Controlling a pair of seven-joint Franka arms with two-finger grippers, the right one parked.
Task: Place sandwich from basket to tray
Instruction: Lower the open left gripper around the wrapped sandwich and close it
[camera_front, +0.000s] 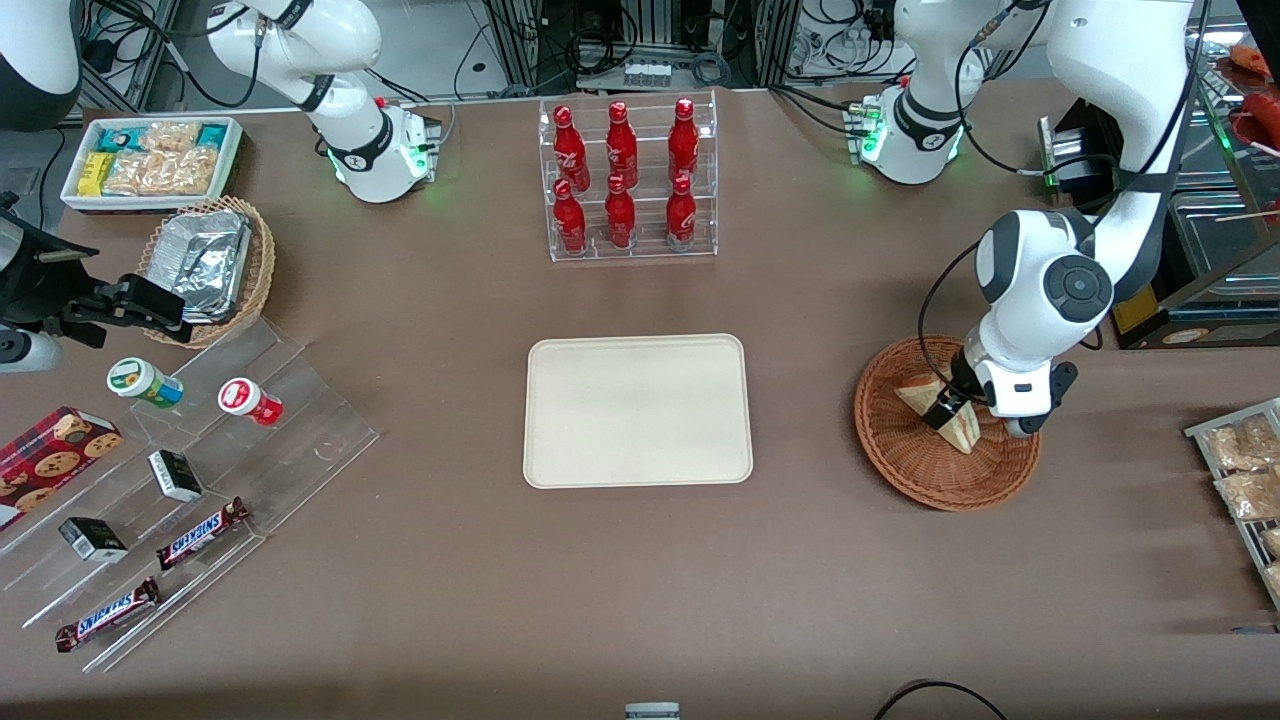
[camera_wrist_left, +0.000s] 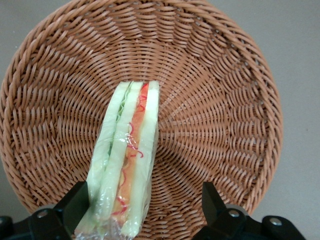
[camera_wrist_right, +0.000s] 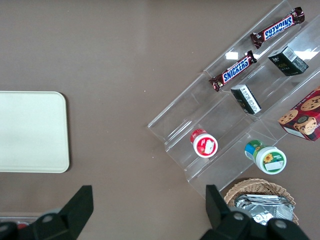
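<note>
The sandwich (camera_wrist_left: 128, 160), a plastic-wrapped wedge of pale bread with red and green filling, stands on edge in the reddish-brown wicker basket (camera_wrist_left: 220, 100). My left gripper (camera_wrist_left: 142, 192) is open above the sandwich. Neither finger touches the sandwich yet. From the front, the gripper (camera_front: 955, 405) is over the sandwich (camera_front: 962, 432) inside the basket (camera_front: 900, 470). The cream tray (camera_front: 640, 410) lies bare at the table's middle, beside the basket toward the parked arm's end.
A clear rack of red bottles (camera_front: 628, 180) stands farther from the camera than the tray. Snack packets on a rack (camera_front: 1245, 470) lie near the basket at the working arm's end. Stepped acrylic shelves (camera_front: 190, 480) with snacks and a foil-lined basket (camera_front: 205, 265) sit toward the parked arm's end.
</note>
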